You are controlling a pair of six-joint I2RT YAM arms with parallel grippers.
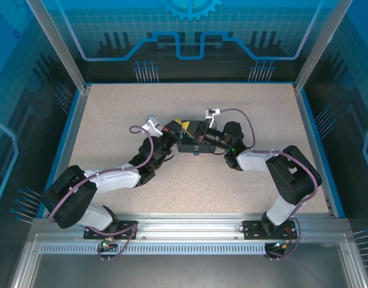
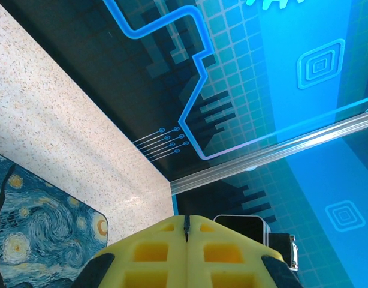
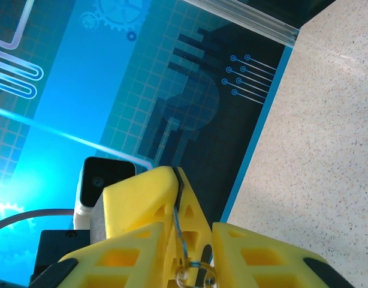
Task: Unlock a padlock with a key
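Both my arms meet high above the tin point(image 2: 40, 240) mid-table so the left can pass the right the key for the padlock point(image 1: 196, 152), prob that tiny bit at the tin's near edge, too small to read shape or colour. Left gripper point(image 2: 187, 223) is clenched tight. A thin blue strand point(image 3: 179, 231) runs from its seam to a clear ring point(image 3: 195, 277) inside my right gripper point(image 3: 190, 255), whose fingers point(image 3: 262, 258) stand apart; can't tell if they grip it.

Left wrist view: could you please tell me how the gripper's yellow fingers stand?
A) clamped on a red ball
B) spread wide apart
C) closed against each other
C: the left gripper shows its yellow fingers meeting along a thin dark seam, with no gap between them.
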